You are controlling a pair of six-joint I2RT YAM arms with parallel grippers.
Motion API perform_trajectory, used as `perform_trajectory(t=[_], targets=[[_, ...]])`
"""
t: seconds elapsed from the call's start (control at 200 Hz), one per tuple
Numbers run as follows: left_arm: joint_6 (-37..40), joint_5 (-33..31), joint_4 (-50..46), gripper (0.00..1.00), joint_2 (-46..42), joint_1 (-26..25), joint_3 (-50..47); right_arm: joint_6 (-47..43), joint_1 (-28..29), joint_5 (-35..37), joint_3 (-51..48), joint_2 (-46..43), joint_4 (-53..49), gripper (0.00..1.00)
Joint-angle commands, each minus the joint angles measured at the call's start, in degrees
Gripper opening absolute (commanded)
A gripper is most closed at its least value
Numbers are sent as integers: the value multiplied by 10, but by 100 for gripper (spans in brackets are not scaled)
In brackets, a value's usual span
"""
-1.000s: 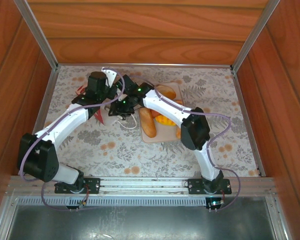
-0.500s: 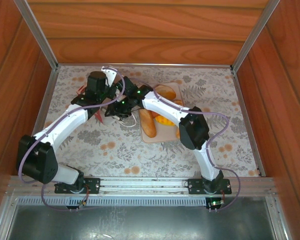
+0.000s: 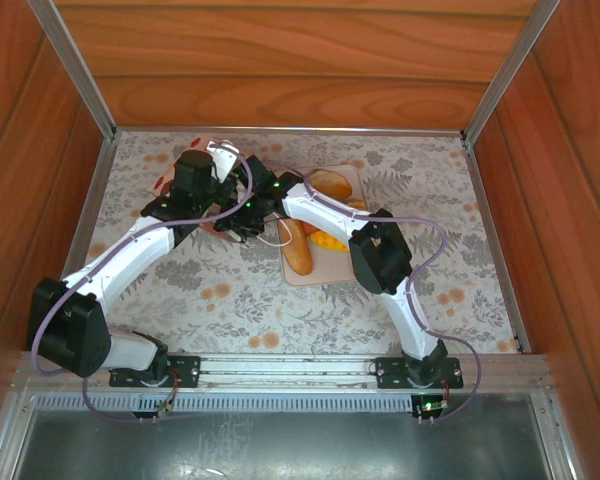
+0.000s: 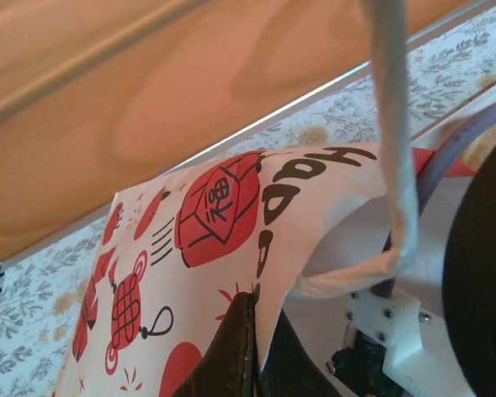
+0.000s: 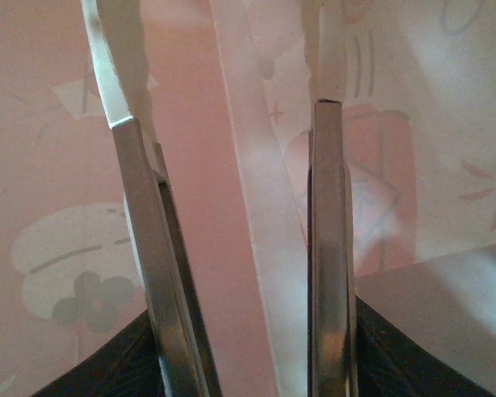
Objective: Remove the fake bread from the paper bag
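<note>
So our left gripper [image 4: 252, 357] is clamped on the rim of the paper bag [image 4: 207, 248]. The right gripper [image 5: 223, 116] is poked inside it, jaws parted, with just a paper crease running between them. Some fake bread [image 3: 298, 250] sits on the tray [image 3: 315, 272] nearby, and we can't tell what's left inside the bag. Our worry: if those fingers close on the crease, we tear the bag or yank it out of the left pinch.

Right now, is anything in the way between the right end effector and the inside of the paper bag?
Nothing visible is. The right end effector sits inside the paper bag, fingers apart, with a paper fold running between them and the bag wall ahead. The left end effector pinches the bag's edge.
</note>
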Motion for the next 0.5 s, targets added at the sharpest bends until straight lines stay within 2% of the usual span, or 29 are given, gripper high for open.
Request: perform_trajectory(t=[0.0,0.435,0.495], targets=[[16,14,33,0,-11,-12,-1,15,-7,-11,18,20,18,54],[4,42,31,0,4,-16,6,-4,-3,-35,100,77,-5,55],[1,43,31,0,6,-17,8,-2,-3,-33,102,81,-4,52]])
